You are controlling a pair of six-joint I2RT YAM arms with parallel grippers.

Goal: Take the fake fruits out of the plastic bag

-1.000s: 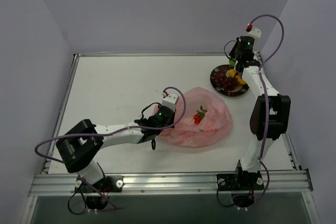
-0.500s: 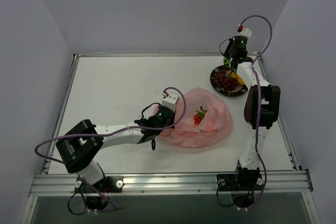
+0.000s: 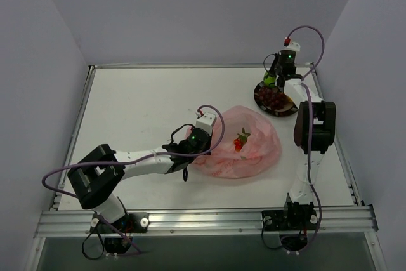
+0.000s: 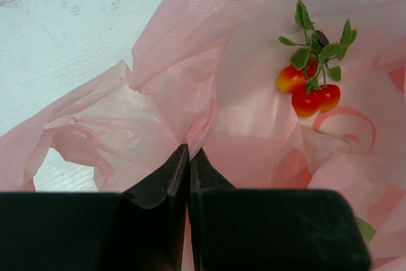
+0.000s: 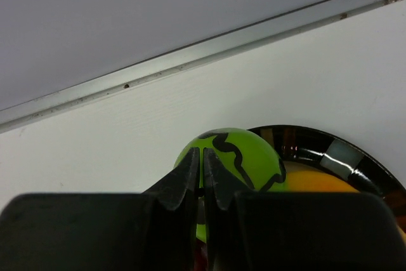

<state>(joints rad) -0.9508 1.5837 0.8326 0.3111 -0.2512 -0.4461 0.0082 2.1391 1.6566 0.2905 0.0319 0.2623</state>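
Your left end effector (image 4: 188, 157) is closed tight, tips together on a gathered fold of the pink plastic bag (image 4: 241, 112); the film puckers right into the tips. The bag lies crumpled mid-counter (image 3: 139, 106), just ahead of that wrist. A small red fruit cluster w/ green leaves (image 4: 309, 90) sits uncovered on the bag's film, to the right of the pinch and apart from it; it's the only fruit you can see at the bag.

Your right end effector (image 5: 203, 157) is at the far right corner, jaws drawn nearly together w/ only a sliver between; its tips sit in front of the green ball (image 5: 231, 153), which has a black wavy line. You can't tell whether any part of the ball is pinched. The ball is at the far rim of the black plate (image 5: 336, 150); the yellow-orange piece (image 5: 317, 179) lies on the plate touching the ball; the dark red grape bunch (image 3: 274, 98) is on the plate too.
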